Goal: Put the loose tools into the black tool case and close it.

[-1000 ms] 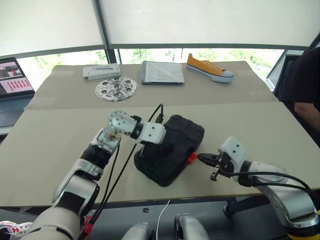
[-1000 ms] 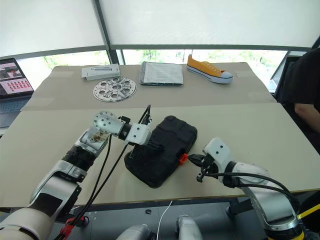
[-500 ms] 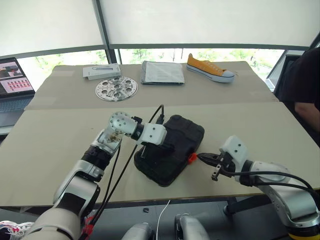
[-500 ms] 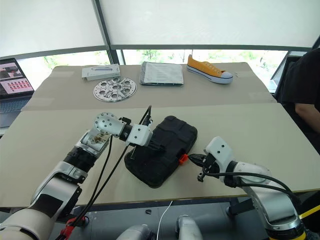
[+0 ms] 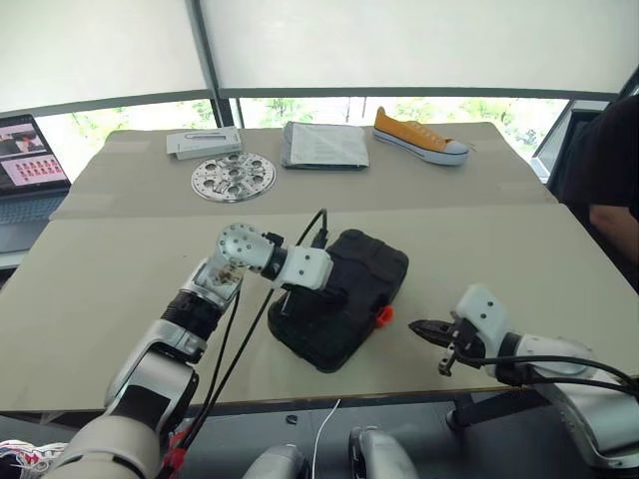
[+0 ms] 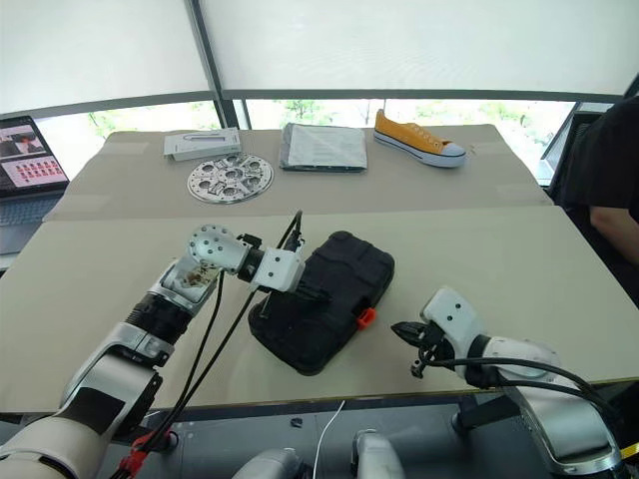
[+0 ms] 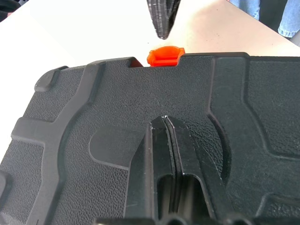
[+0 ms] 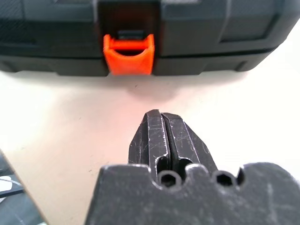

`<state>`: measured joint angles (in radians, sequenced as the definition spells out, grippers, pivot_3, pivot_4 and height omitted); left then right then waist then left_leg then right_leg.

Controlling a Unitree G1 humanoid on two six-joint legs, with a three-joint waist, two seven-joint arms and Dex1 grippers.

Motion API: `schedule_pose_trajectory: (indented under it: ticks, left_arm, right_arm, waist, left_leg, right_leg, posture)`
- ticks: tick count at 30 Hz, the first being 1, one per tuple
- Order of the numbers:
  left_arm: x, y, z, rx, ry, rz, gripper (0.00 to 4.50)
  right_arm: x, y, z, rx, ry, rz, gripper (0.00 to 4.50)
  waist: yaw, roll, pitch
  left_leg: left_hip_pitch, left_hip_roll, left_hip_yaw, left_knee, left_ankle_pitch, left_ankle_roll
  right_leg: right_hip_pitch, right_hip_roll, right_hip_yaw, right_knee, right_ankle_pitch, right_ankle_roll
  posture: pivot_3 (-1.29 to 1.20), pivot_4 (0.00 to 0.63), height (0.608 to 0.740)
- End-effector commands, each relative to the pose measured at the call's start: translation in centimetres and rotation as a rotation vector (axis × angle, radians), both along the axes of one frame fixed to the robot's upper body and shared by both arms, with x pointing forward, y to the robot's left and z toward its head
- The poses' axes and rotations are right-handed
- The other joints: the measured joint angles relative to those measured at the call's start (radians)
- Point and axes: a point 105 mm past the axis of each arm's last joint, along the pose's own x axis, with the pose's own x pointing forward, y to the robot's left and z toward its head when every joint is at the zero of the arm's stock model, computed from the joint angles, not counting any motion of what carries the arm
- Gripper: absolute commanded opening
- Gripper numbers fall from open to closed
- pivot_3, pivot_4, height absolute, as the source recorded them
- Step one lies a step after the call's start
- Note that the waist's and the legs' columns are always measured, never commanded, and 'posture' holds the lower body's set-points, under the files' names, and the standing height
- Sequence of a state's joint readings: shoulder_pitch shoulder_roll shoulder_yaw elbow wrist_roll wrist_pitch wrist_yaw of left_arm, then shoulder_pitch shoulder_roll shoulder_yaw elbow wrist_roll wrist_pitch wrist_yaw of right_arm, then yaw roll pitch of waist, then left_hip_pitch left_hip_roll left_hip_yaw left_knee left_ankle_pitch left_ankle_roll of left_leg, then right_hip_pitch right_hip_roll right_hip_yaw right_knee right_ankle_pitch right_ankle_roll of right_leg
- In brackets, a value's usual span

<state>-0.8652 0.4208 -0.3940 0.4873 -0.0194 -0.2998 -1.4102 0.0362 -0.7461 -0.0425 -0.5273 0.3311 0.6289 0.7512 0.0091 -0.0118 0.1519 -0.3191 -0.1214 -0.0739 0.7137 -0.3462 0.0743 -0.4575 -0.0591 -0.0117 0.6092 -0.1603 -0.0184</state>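
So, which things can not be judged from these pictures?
- Inside of the black tool case: hidden by its shut lid, so the tools cannot be checked.
- Orange latch: right wrist view; whether it is locked is unclear.
- Left gripper contact: it lies on the lid; pressing cannot be told.
- Person: cut by the picture edge.

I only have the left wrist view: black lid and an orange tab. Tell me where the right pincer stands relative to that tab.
Observer: The right pincer hangs over bare table, apart from the orange latch, pointing toward it.
Operator: Report its fingers.
Observer: Shut, with nothing between them; the right wrist view shows the fingertips pressed together.
Operator: Confirm the case is closed.
Observer: The black tool case lies shut on the table, lid seated along the front edge, latch hanging down over the seam.
Operator: Say what the left pincer is doing.
Observer: The left pincer rests shut on top of the lid.
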Motion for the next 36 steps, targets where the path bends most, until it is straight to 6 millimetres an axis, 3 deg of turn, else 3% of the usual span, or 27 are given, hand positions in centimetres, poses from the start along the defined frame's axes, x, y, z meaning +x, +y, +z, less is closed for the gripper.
schedule_pose_trajectory:
  ticks: [1,8,11,15,19,24,28,29,31,36]
  left_arm:
    - [0.0,1.4,-2.5,0.102,0.054,0.036,0.06]
    - [0.1,1.4,-2.9,0.109,0.055,0.035,0.06]
    - [0.1,1.4,-2.9,0.104,0.056,0.042,0.06]
    - [0.5,2.4,-2.7,0.080,0.082,0.108,0.06]
    - [0.7,5.1,-1.2,-0.007,0.182,0.227,1.13]
    - [-1.0,11.0,1.7,-0.116,0.361,0.405,2.89]
    - [-3.5,16.9,3.2,-0.134,0.456,0.597,4.26]
    - [-4.1,18.1,3.2,-0.123,0.449,0.636,4.44]
    - [-5.0,19.8,3.3,-0.109,0.430,0.690,4.44]
    - [-6.5,21.4,3.5,-0.122,0.423,0.774,4.44]
  right_arm:
    - [0.8,1.9,1.6,0.027,-0.087,0.047,0.00]
    - [2.5,5.1,4.9,0.136,-0.160,0.108,0.00]
    - [2.3,4.9,4.5,0.107,-0.148,0.111,0.00]
    - [1.4,3.1,4.7,0.102,-0.128,0.088,0.00]
    - [-0.2,0.7,6.3,0.137,-0.095,0.110,1.13]
    - [-2.7,-3.3,7.9,0.102,-0.010,0.173,2.80]
    - [-3.7,-6.1,9.1,0.034,0.023,0.209,4.21]
    - [-3.6,-6.7,9.5,0.024,0.015,0.212,4.43]
    - [-3.4,-7.3,10.2,0.024,0.005,0.227,4.43]
    - [-2.8,-7.6,10.8,0.045,0.019,0.273,4.43]
  waist:
    - [-0.002,0.000,0.000]
    - [-0.001,0.000,0.000]
    - [0.003,0.000,0.000]
    - [0.003,0.001,-0.001]
    - [-0.007,0.001,-0.001]
    - [-0.020,0.003,0.000]
    - [-0.017,0.003,0.003]
    - [-0.017,0.003,0.003]
    - [-0.015,0.003,0.004]
    - [0.003,0.004,0.005]
  left_leg:
    - [0.000,0.000,0.000,0.000,0.000,0.000]
    - [0.000,0.000,0.000,0.000,0.000,0.000]
    - [0.000,0.000,0.000,0.000,0.000,0.000]
    - [0.000,-0.001,0.000,0.000,0.000,0.000]
    - [0.000,0.000,0.000,-0.001,0.000,0.000]
    - [0.001,0.004,0.000,-0.003,0.000,0.000]
    - [-0.001,0.004,0.000,-0.004,-0.001,0.001]
    - [-0.001,0.004,0.001,-0.003,-0.001,0.002]
    - [-0.001,0.004,0.001,-0.003,-0.001,0.002]
    - [-0.002,0.004,0.001,-0.004,-0.003,0.000]
  right_leg:
    - [0.000,0.000,0.000,0.000,0.000,0.000]
    - [0.000,0.000,0.000,0.000,0.000,0.000]
    - [0.000,0.000,0.000,0.000,0.000,0.000]
    - [0.000,0.000,0.000,0.000,0.000,0.000]
    - [0.000,0.000,0.000,0.000,0.000,0.000]
    - [-0.002,0.003,-0.001,0.000,0.000,0.000]
    - [-0.002,0.003,-0.001,-0.002,0.000,-0.001]
    - [-0.002,0.003,-0.001,-0.002,0.000,-0.001]
    - [-0.002,0.003,-0.001,-0.005,0.000,-0.001]
    - [-0.001,0.001,-0.003,-0.008,0.000,-0.001]
  posture:
    - [0.00,0.150,0.740]
    - [0.00,0.150,0.740]
    - [0.00,0.150,0.740]
    - [0.00,0.150,0.740]
    - [0.00,0.150,0.740]
    - [0.00,0.150,0.740]
    - [0.00,0.150,0.740]
    - [0.00,0.150,0.740]
    - [0.00,0.150,0.740]
    - [0.00,0.150,0.740]
